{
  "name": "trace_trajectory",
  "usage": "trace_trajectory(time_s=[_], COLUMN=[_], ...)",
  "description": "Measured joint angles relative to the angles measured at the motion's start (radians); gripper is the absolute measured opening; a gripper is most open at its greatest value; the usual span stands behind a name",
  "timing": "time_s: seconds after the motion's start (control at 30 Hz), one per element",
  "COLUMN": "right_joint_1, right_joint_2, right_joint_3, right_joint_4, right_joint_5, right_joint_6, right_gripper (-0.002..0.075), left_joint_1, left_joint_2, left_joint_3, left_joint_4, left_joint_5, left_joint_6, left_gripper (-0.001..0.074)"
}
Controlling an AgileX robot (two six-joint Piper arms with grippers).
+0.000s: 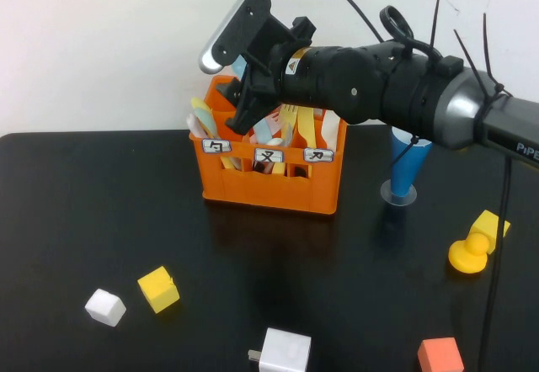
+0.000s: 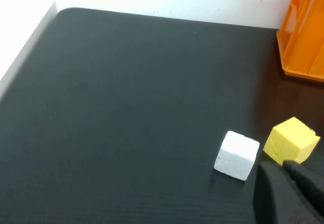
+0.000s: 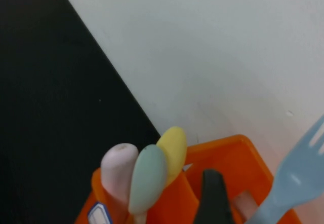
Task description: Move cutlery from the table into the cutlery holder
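Reaching in from the right of the high view, the right arm is holding its right gripper (image 1: 238, 103) low over the back left corner of the orange cutlery holder (image 1: 269, 178), which is standing on the glossy black desk (image 1: 101, 212) with three small white labels across its front. In the right wrist view one dark fingertip (image 3: 215, 196) is sitting among the compartments, but how far the fingers are parted, or whether they are gripping anything, cannot be told. A mint-green spoon (image 3: 148, 178) is standing bowl-up in a compartment, pressed between a pink spoon (image 3: 119, 168) and a yellow spoon (image 3: 172, 150), and a light blue fork (image 3: 298, 176) is standing tines-up in another compartment beside that fingertip. The left gripper (image 2: 291, 196) is showing only as a dark shape at the edge of its own wrist view, hanging over the desk near a white foam cube (image 1: 105, 307) and a yellow cube (image 1: 158, 289); its finger spread cannot be told. A blue cone cup (image 1: 408, 166) is standing just right of the holder, with a yellow figure (image 1: 476, 244), an orange cube (image 1: 440, 356) and a white charger block (image 1: 285, 351) lying nearer the front.
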Motion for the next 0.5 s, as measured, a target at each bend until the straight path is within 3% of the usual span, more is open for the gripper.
trace_trajectory(time_s=[0.2,0.5], right_joint_1=[-0.006,-0.027], right_joint_2=[-0.002,-0.008], right_joint_3=[0.000,0.000], right_joint_4=[0.015,0.636], right_joint_5=[-0.006,-0.114], right_joint_6=[0.003,-0.525], right_gripper=[0.0451,0.0450], left_joint_1=[0.000,0.000], left_joint_2=[0.000,0.000], left_joint_3=[0.000,0.000], left_joint_4=[0.000,0.000], left_joint_5=[0.000,0.000], left_joint_6=[0.000,-0.002], left_gripper=[-0.0003,-0.0003])
